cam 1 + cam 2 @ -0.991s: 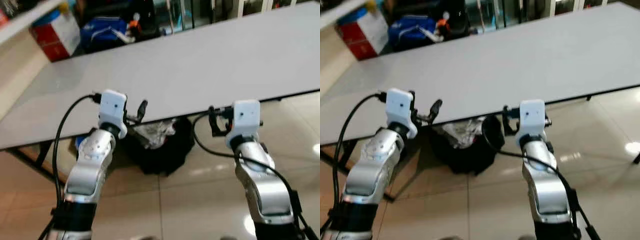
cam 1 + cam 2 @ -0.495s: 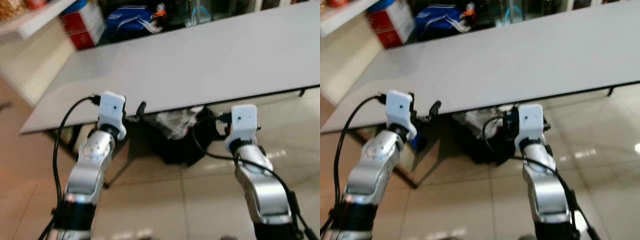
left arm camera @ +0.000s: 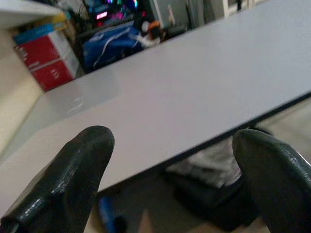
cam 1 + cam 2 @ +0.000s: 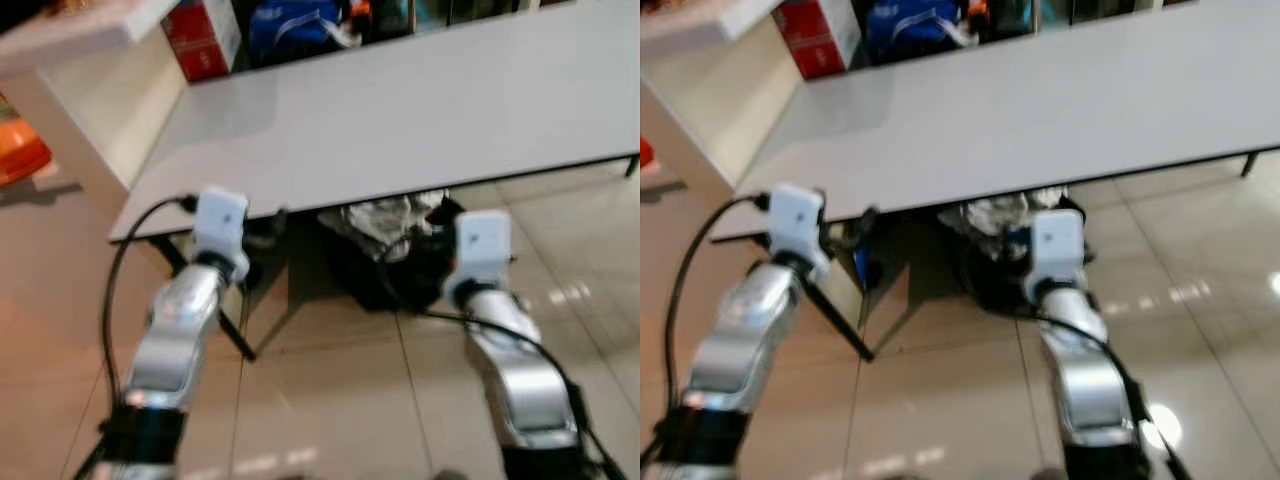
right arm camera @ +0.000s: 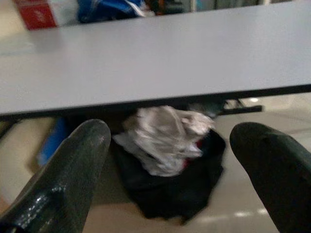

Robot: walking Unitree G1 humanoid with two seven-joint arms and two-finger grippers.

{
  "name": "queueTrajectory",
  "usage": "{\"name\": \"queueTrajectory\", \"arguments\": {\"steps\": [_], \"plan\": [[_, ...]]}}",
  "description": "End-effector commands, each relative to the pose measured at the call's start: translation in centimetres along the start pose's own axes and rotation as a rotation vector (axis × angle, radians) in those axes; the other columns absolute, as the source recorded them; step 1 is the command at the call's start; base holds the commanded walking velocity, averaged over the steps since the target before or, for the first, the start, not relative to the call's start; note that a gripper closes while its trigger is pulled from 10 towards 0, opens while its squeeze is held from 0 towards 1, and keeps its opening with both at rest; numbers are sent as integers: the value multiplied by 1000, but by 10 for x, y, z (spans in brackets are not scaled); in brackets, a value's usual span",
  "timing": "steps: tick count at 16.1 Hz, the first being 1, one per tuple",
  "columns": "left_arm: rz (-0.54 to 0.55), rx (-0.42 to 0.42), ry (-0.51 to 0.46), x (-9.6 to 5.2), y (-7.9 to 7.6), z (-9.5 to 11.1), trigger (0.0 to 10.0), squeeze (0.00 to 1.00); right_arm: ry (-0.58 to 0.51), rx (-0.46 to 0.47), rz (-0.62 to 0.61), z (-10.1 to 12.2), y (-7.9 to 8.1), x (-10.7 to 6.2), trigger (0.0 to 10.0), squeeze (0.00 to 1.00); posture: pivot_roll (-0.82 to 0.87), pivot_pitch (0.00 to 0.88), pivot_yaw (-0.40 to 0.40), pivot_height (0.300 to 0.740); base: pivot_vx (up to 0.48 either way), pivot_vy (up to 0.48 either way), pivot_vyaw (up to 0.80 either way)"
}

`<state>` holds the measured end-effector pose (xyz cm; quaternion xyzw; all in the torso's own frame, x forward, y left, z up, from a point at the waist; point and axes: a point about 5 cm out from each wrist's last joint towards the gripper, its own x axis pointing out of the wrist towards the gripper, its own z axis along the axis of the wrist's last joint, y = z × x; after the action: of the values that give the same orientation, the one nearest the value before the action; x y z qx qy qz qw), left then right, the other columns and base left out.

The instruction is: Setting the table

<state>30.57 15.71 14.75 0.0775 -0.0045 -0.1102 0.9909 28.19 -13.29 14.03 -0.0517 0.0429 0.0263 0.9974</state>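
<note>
A long grey table (image 4: 420,110) stands before me with a bare top. Both silver arms are held out level with its near edge. My left gripper (image 4: 272,228) is just short of the edge near the table's left corner. In the left wrist view its black fingers (image 3: 82,165) stand wide apart with nothing between them and the table top (image 3: 194,87) beyond. My right gripper (image 4: 432,232) hangs lower, in front of the space under the table, open and holding nothing (image 5: 172,133).
A black bag (image 4: 385,265) with crumpled silvery stuff (image 5: 165,141) lies under the table. Beyond the table are a red box (image 4: 205,35) and a blue bag (image 4: 300,20). A white counter (image 4: 80,30) runs on the left. The tiled floor (image 4: 330,400) is glossy.
The whole picture has shifted: the table now sits farther off and to the right, and its left corner and the counter have come into view. Both arms keep their pose.
</note>
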Motion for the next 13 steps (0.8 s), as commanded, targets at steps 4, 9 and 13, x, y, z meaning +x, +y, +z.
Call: {"name": "queueTrajectory", "arguments": {"steps": [4,9,13], "plan": [[-3,10,-15,2,1,4,10000,0,-14,-8,-5,3,0,1,10000,0,-46,15,212,740,0,403,-108],[0,11,-15,3,2,4,10000,0,-19,-17,2,4,1,2,10000,0,-40,15,194,740,0,401,0],[27,11,-23,3,5,6,10000,0,-22,-17,12,5,1,4,10000,0,-11,15,160,740,0,402,0]]}}
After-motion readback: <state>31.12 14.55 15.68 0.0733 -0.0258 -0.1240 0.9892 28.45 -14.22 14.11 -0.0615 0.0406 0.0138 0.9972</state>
